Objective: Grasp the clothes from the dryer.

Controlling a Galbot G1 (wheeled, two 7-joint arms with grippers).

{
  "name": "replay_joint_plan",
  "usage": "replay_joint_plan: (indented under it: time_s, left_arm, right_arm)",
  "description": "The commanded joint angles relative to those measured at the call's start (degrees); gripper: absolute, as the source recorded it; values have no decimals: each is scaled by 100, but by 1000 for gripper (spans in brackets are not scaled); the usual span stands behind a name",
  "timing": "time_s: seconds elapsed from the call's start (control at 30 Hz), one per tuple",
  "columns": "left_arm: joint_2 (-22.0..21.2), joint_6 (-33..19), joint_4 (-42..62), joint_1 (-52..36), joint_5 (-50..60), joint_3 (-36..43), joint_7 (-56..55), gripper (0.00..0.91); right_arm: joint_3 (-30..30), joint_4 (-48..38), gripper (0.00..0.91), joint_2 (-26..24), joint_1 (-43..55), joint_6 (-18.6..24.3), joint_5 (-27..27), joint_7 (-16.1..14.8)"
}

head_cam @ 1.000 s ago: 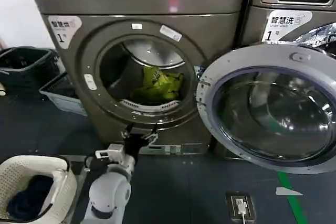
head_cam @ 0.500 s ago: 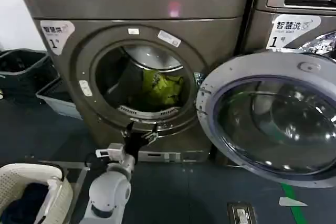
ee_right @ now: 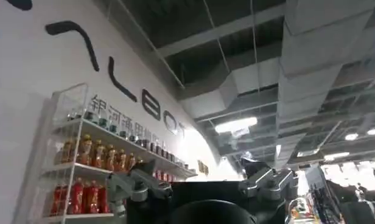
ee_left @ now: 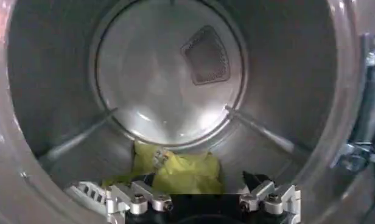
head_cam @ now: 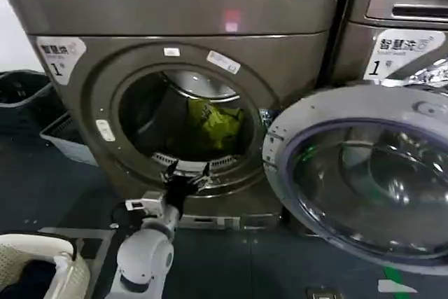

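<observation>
While the door hangs open:
Dryer [head_cam: 105, 68]: round port facing the robot, glass door [head_cam: 364, 173] swung to the right.
Clothes [head_cam: 215, 121]: yellow-green bundle on the drum floor, far inside, right of centre.
Left pincer [head_cam: 186, 175]: at the port's near lower rim, fingers spread wide, holding nothing.
Right pincer [ee_right: 203, 185]: seemingly open, pointing toward a ceiling and shelves.

clothes [head_cam: 215, 122] inside dryer [head_cam: 175, 68], left pincer [head_cam: 187, 175] at port rim
</observation>
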Motion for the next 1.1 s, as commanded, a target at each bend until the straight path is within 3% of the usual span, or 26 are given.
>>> replay_joint_plan:
  time_s: [0.03,1.1]
  left_arm:
    - [3,5,21,-11,4,-1,6,907]
    - [20,12,-53,32,15,41,18,907]
  right_arm:
    - [-14,8,907,0,10,4,-2,4]
    - [33,50,907,57,-36,151,13,-41]
